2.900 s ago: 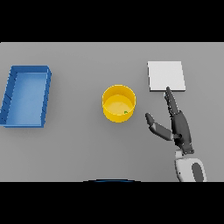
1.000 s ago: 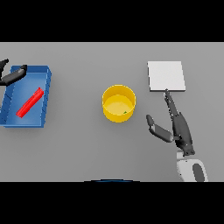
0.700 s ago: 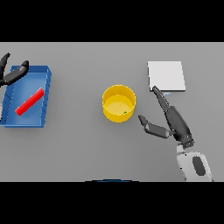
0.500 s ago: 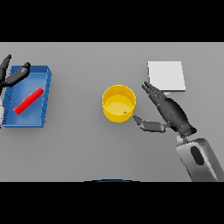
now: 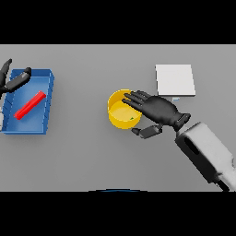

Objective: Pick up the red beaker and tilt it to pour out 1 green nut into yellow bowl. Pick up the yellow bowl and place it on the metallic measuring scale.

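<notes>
The yellow bowl (image 5: 118,111) stands mid-table with a small green nut (image 5: 132,119) inside it. My right hand (image 5: 159,110) is open at the bowl's right side. Its fingers reach over the right rim and its thumb (image 5: 146,132) lies low beside the outer wall. The red beaker (image 5: 30,105) lies on its side in the blue tray (image 5: 48,99) at the far left. My left hand (image 5: 13,81) is open above the tray's far left corner, apart from the beaker. The metallic measuring scale (image 5: 175,79) sits flat at the back right, bare.
The grey table (image 5: 83,156) stretches between the tray and the bowl. My right forearm (image 5: 207,154) comes in from the lower right, just in front of the scale.
My right hand has swung left from in front of the scale to the bowl, fingers now over its rim. The left hand stays by the tray's corner; the beaker lies still.
</notes>
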`<move>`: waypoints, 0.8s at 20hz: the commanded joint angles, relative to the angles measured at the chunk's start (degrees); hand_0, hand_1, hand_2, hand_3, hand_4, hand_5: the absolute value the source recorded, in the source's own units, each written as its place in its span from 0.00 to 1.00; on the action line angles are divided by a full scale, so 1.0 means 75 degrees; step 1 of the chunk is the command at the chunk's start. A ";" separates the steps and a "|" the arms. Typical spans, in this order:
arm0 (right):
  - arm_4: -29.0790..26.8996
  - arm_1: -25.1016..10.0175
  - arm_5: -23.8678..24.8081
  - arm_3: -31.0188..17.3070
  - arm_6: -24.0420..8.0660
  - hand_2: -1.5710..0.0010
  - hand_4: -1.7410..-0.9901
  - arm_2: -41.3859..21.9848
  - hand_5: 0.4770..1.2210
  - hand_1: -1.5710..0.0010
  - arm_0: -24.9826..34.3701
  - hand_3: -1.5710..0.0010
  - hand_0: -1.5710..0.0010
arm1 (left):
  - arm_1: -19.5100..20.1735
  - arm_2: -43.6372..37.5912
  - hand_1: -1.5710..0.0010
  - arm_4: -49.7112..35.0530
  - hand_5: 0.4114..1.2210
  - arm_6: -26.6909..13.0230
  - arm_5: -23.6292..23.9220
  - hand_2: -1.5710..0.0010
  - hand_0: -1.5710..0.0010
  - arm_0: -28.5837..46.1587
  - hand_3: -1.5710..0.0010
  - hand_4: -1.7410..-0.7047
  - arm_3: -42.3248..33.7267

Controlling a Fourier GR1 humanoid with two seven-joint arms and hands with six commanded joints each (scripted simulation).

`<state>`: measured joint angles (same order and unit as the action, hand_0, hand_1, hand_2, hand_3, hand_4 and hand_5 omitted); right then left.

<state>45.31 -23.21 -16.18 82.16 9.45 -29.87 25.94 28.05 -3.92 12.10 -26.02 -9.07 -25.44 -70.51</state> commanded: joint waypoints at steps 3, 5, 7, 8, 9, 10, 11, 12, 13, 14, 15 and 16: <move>0.0228 0.0038 -0.0153 -0.0638 0.0384 1.00 0.78 -0.0338 0.22 1.00 0.0451 1.00 1.00 | 0.0026 -0.0046 1.00 -0.0018 0.35 0.0004 -0.0014 1.00 1.00 -0.0114 1.00 0.90 0.0086; 0.0315 0.0144 -0.0386 -0.0882 0.0456 1.00 0.78 -0.0558 0.23 1.00 0.0695 1.00 1.00 | 0.0071 -0.0077 1.00 -0.0036 0.35 0.0015 -0.0035 1.00 1.00 -0.0068 1.00 0.90 0.0044; 0.0441 0.0146 -0.0648 -0.1134 0.0532 1.00 0.77 -0.0762 0.24 1.00 0.0993 1.00 1.00 | 0.0101 -0.0083 1.00 -0.0015 0.35 0.0026 -0.0055 1.00 1.00 -0.0090 1.00 0.90 0.0118; 0.0460 0.0232 -0.0813 -0.1278 0.0408 1.00 0.77 -0.0814 0.25 1.00 0.1192 1.00 1.00 | 0.0106 -0.0100 1.00 -0.0049 0.36 -0.0001 -0.0082 1.00 1.00 -0.0101 1.00 0.90 0.0096; 0.0519 0.0274 -0.0904 -0.1399 0.0455 1.00 0.77 -0.0943 0.26 1.00 0.1235 1.00 1.00 | 0.0112 -0.0092 1.00 -0.0035 0.36 0.0126 -0.0071 1.00 1.00 -0.0011 1.00 0.90 0.0070; 0.0576 0.0393 -0.0985 -0.1538 0.0353 1.00 0.77 -0.1038 0.26 1.00 0.1312 1.00 1.00 | 0.0124 -0.0074 1.00 -0.0019 0.36 0.0134 -0.0078 1.00 1.00 0.0011 1.00 0.90 0.0021; 0.0609 0.0398 -0.1124 -0.1595 0.0368 1.00 0.76 -0.1109 0.26 1.00 0.1447 1.00 1.00 | 0.0123 -0.0074 1.00 -0.0023 0.36 0.0125 -0.0088 1.00 1.00 -0.0008 1.00 0.90 0.0035; 0.0655 0.0479 -0.1143 -0.1767 0.0288 1.00 0.75 -0.1161 0.27 1.00 0.1512 1.00 1.00 | 0.0077 -0.0046 1.00 0.0015 0.36 0.0119 -0.0061 1.00 1.00 -0.0057 1.00 0.91 0.0128; 0.0645 0.0461 -0.1233 -0.1885 0.0360 1.00 0.75 -0.1178 0.26 1.00 0.1623 1.00 1.00 | 0.0057 -0.0028 1.00 0.0040 0.36 0.0096 -0.0057 1.00 1.00 -0.0140 1.00 0.91 0.0190; 0.0700 0.0516 -0.1229 -0.2096 0.0336 1.00 0.75 -0.1235 0.26 1.00 0.1677 1.00 1.00 | 0.0098 -0.0051 1.00 0.0034 0.36 0.0139 -0.0072 1.00 1.00 -0.0118 1.00 0.91 0.0196; 0.0709 0.0578 -0.1208 -0.2272 0.0372 1.00 0.74 -0.1257 0.27 1.00 0.1730 1.00 1.00 | 0.0111 -0.0066 1.00 -0.0012 0.36 0.0171 -0.0104 1.00 1.00 -0.0039 1.00 0.91 0.0110; 0.0749 0.0611 -0.1220 -0.2388 0.0397 1.00 0.74 -0.1317 0.28 1.00 0.1767 0.99 1.00 | 0.0147 -0.0059 1.00 0.0024 0.36 0.0134 -0.0112 1.00 1.00 -0.0035 1.00 0.91 0.0131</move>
<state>50.94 -18.62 -25.32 64.24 12.37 -39.75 39.18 29.16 -4.37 12.29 -25.06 -9.90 -25.70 -69.53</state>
